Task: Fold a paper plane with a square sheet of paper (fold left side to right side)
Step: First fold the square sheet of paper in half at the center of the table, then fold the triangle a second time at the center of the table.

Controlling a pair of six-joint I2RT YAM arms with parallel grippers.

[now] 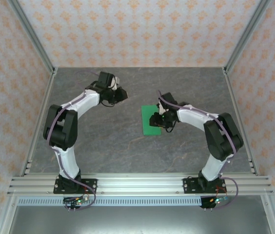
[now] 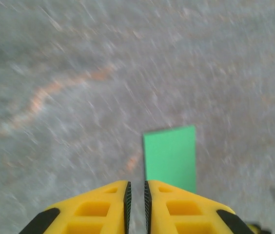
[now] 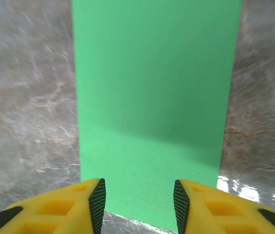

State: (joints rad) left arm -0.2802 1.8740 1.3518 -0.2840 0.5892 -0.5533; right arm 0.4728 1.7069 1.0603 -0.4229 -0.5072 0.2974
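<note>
Top external view first: we see the grey, stone-patterned bench [image 1: 103,146] spread between papered walls, with the left arm [image 1: 62,126] bent toward the far left of centre and the right arm [image 1: 220,134] reaching in from the right. Next comes the square sheet of paper [image 1: 149,117], bright green and plain, lying flat on the bench just right of centre as a rectangle longer from far to near than across. The right gripper [image 1: 158,122] hangs over the sheet's near right part. From the right wrist we look straight down on the green sheet [image 3: 157,97], and the right gripper [image 3: 138,195] has its yellow fingers [image 3: 86,204] standing well apart above the near edge, clamped on nothing. The left gripper [image 1: 123,92] sits well away from the sheet, to its far left. From the left wrist, the left gripper [image 2: 136,187] shows its fingers almost together, only a thin slit between them, holding nothing, with the paper [image 2: 170,158] on the bench beyond them.
</note>
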